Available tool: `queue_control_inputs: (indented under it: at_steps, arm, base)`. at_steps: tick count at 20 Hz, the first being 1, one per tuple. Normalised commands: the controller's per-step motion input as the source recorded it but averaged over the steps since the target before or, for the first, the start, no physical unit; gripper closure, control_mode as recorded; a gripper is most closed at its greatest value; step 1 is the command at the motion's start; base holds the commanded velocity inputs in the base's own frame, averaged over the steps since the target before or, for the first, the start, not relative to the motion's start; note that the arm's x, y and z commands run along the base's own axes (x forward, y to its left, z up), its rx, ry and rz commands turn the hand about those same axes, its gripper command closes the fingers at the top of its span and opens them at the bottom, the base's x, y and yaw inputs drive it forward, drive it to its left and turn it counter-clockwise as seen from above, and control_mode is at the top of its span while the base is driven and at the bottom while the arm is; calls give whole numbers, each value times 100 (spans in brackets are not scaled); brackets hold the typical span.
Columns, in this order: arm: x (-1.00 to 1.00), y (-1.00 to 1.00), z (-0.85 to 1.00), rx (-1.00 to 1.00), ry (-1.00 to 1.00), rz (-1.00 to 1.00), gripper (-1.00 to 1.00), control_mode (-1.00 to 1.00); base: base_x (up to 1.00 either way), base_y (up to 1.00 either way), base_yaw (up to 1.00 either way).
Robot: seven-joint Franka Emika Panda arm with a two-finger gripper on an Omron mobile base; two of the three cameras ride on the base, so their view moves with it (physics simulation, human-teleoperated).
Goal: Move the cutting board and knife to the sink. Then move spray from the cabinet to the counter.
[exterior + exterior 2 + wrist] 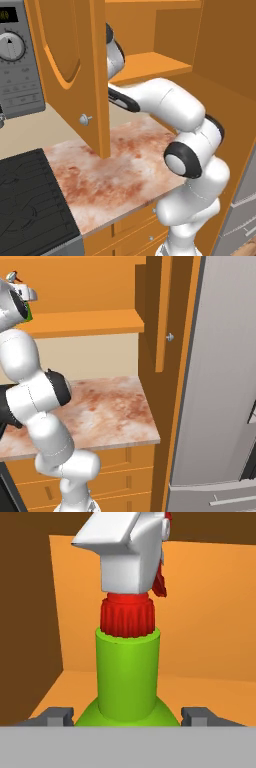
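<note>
Here is the bench (125, 170), a pinkish-brown marbled stone top with white blotches, running between a black stove top (25, 200) on one side and a tall orange panel on the other. Orange drawers (120, 471) sit under its front edge, and a cream wall rises behind it. In the right base view a large grey appliance door (220, 381) stands past the orange panel.

Above the bench hangs one cabinet (150, 65), its two arched-panel doors (70, 60) swung wide open, each with one round metal knob (85, 119) near its lower corner. There is one inner shelf (145, 65). A grey microwave (17, 60) with one dial sits at the far left.

One arm reaches up into the cabinet, passing behind one open door's edge in the left base view. In the hand view, one spray (128, 672) stands upright on the cabinet's orange floor, green body, red ribbed collar and white nozzle head, dead centre between the two fingertips (52, 716). The tool (128, 717) is spread wide, one tip at each side of the bottle's shoulder with gaps showing, not clamped.

The cabinet's dark side wall is close on the left of the bottle; there is open orange floor to its right and behind. Below, the bench stretches bare from the stove edge to the panel.
</note>
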Motion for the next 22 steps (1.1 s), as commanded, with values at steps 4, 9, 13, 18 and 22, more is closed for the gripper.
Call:
queue_control_inputs:
  at_steps: [4, 9, 13, 18, 22]
  arm:
    - [-98, -56, -3, 0, -4, -10, 100, -100]
    - [-100, -78, -27, 0, 0, -14, 100, -100]
    - [-86, -93, -31, 0, 1, -16, 100, -100]
    - [-47, -87, -31, 0, 5, -5, 100, -100]
    - [-2, -59, -21, 3, 4, 1, 100, -100]
  base:
    - [0, 0, 0]
    - [0, 0, 0]
    - [0, 0, 0]
    - [0, 0, 0]
    - [0, 0, 0]
